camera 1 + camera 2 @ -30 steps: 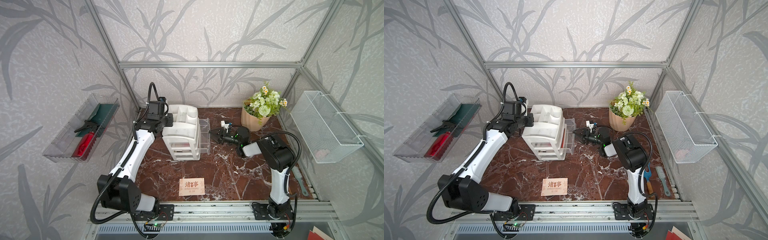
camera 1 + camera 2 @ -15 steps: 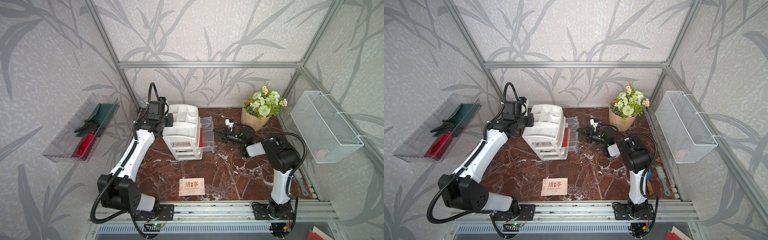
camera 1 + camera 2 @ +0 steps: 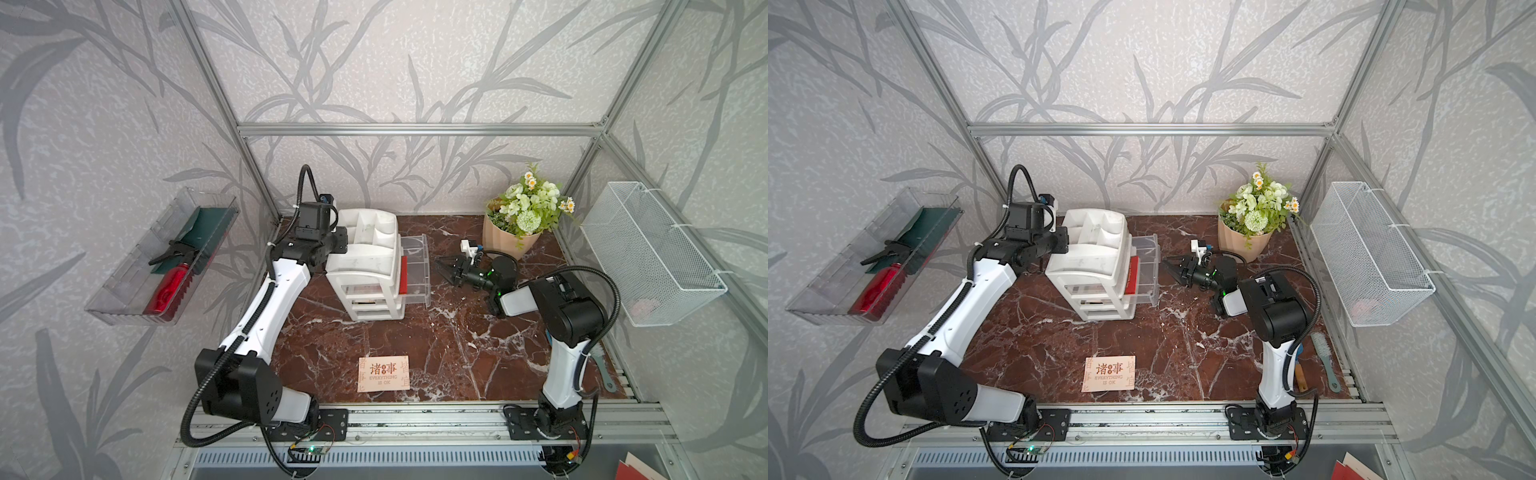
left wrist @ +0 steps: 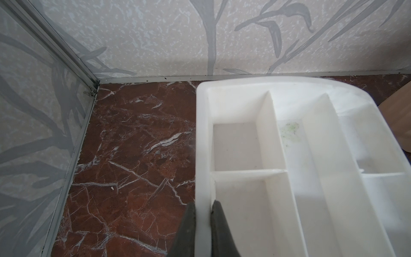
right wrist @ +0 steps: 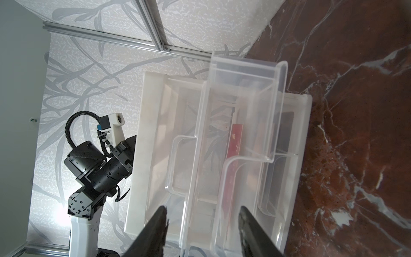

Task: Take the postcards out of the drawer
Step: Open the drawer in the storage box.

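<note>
My left fingers point(image 4: 185, 231) clamp the white plastic organiser point(image 4: 202, 144). My right fingers point(image 5: 155, 231), apart, face its open clear drawer point(image 5: 275, 111); the red postcard point(image 5: 234, 142) likely comes next.

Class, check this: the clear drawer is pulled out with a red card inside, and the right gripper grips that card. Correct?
No. The right gripper grips nothing: its jaws stand open, short of the drawer, as both top views show. The red card is inside.

- Peach postcard point(image 3: 383, 373): dark and red Chinese characters; flat, face up, near marble tabletop's point(image 3: 457, 353) front edge.
- Red postcard point(image 3: 403, 274): upright on edge inside pulled-out clear drawer point(image 3: 417, 266).
</note>
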Robot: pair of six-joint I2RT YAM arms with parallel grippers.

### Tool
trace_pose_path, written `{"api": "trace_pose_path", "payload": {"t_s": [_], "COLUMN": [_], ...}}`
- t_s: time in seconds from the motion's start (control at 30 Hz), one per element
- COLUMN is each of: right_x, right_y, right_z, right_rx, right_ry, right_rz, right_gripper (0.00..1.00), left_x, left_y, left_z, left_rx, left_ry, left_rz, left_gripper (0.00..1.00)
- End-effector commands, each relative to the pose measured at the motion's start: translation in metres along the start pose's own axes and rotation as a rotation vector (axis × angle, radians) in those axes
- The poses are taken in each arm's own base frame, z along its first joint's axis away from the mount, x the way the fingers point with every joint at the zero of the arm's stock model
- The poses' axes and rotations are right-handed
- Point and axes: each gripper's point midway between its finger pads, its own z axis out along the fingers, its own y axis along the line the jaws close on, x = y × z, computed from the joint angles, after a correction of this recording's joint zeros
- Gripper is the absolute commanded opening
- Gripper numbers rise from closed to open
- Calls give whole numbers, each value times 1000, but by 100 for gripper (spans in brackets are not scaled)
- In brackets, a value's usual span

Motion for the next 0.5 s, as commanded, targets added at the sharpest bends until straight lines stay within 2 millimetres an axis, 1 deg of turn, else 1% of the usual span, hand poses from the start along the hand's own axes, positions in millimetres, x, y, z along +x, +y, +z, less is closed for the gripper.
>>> {"api": "trace_pose_path", "payload": {"t_s": [0.0,0.17,0.3,0.47], "right_x": [1,4,8,9], "right_y": [20,6,3,-3], "right_z": [-3,1,8,9], "right_rx": [-47,-32,-35,-26], "right_ry": [10,27,52,48], "right_rz": [-84,-77,-73,-71], "right_gripper": [52,61,62,61], "left_x": [60,57,55,46], "left_y": [8,5,0,-8], "left_z": [16,15,15,12], "left_rx": [-34,-18,12,58], "left_ry": [227,215,204,174], "left_rz": [32,30,20,-3], "left_gripper": [0,0,0,0]}}
